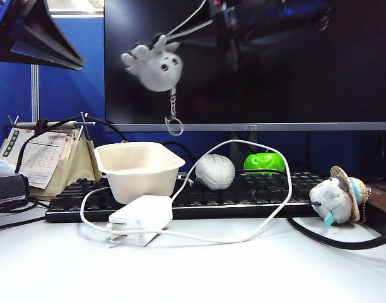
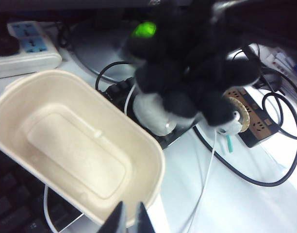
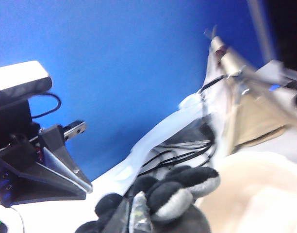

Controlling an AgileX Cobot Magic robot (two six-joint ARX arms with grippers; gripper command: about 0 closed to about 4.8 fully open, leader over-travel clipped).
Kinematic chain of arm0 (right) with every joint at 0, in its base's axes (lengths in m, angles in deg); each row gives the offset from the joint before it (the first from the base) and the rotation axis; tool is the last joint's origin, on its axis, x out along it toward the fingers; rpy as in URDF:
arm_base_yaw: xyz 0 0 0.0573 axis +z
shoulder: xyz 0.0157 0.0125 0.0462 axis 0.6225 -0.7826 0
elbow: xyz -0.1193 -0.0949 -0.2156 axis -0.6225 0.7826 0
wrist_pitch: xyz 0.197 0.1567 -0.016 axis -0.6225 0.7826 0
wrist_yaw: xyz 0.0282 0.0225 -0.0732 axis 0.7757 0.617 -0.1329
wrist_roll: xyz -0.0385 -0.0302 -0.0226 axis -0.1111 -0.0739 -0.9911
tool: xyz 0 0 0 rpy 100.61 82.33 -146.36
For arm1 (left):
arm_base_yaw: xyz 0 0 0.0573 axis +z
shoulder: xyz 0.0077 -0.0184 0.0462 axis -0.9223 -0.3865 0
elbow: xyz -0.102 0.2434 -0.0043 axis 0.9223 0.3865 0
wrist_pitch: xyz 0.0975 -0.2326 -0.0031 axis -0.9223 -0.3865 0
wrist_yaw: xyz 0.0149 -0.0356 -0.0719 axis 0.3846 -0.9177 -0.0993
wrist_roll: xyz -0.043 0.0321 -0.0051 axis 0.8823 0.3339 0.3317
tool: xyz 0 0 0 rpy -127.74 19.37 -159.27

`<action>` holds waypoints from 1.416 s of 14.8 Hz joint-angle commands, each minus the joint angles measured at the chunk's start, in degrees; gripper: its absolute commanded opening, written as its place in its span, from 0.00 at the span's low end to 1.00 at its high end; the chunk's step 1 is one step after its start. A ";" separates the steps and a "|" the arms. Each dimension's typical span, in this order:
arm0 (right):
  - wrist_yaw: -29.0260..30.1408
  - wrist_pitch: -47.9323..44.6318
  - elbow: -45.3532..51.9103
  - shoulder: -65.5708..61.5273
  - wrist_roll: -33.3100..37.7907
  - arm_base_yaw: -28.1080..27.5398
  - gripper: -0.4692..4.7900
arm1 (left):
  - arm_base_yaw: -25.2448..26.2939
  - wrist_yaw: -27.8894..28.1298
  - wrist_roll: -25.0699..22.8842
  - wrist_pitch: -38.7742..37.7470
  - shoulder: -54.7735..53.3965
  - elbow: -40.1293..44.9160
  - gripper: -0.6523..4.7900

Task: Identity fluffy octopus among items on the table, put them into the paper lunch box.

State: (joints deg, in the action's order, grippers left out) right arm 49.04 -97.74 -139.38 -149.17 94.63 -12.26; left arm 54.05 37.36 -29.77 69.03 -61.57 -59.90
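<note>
The fluffy octopus, grey with a pale face and a key ring dangling under it, hangs in the air above the paper lunch box. My right gripper reaches in from the upper right and is shut on one of its tentacles. In the right wrist view the closed fingertips pinch the octopus. The left wrist view looks down into the empty cream lunch box, with the octopus dark just beyond its far rim. My left gripper is shut on nothing, high above the box's near edge.
A white power adapter with a looping cable lies in front of the box. On the keyboard sits a grey round ball, behind it a green object, and on the table at its right end a plush with a straw hat. A desk calendar stands at the left.
</note>
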 commanded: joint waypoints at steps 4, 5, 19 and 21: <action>0.63 -3.82 -0.20 -4.96 1.22 0.96 0.08 | 0.02 0.04 -2.64 0.72 0.13 -0.35 0.19; 0.63 -3.82 -0.20 -5.53 1.22 0.96 0.08 | 0.02 0.02 -3.56 0.74 0.13 -0.35 0.19; 2.99 -2.45 -5.25 -17.75 2.73 0.98 0.08 | 0.02 1.29 -7.93 1.60 0.11 -0.33 0.19; 2.91 -2.01 -5.16 -18.51 2.69 0.98 0.08 | 0.02 1.27 -7.91 1.57 0.11 -0.31 0.19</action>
State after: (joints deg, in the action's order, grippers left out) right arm 51.67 -99.53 -144.42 -167.90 97.27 -11.37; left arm 54.05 38.69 -37.49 69.88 -61.59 -59.90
